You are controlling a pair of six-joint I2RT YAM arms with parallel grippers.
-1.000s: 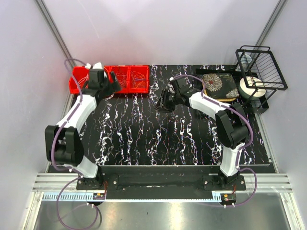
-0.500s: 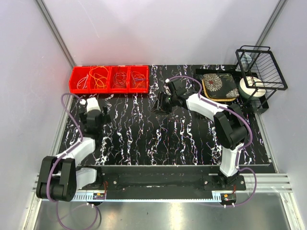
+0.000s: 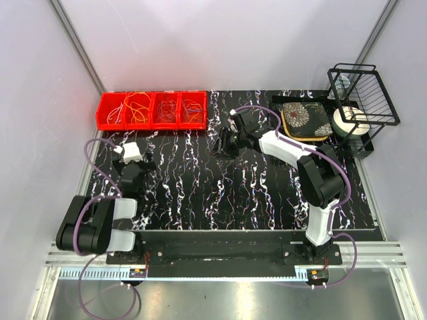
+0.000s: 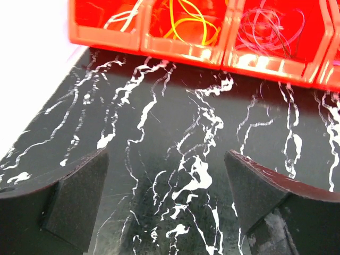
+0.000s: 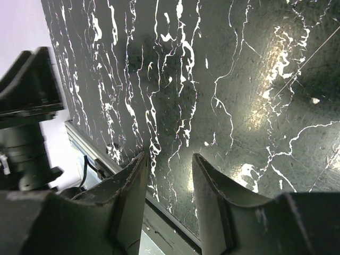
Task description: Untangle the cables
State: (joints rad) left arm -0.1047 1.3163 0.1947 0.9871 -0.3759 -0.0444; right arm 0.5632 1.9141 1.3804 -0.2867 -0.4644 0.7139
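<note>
Along the back left edge of the black marbled table (image 3: 200, 193) sits a red tray (image 3: 153, 127) split into four compartments, and the cables (image 3: 138, 107) lie inside it. Yellow and orange loops fill the second compartment from the left, a whitish strand shows in the leftmost one, and the two compartments to the right hold thin pale loops whose colour is hard to make out. The left gripper (image 3: 131, 162) is low over the table near its left edge, well in front of the tray and pointing toward it. In the left wrist view its fingers (image 4: 79, 196) are spread wide with only bare tabletop between them. The right gripper (image 3: 223, 145) is near the middle of the back half of the table, just right of the tray's end and apart from it. In the right wrist view its fingers (image 5: 130, 196) stand close together with a narrow gap, holding nothing. At the back right are a flower-patterned pad (image 3: 305, 119), a black wire rack (image 3: 363, 93) and a white roll (image 3: 350, 122).
</note>
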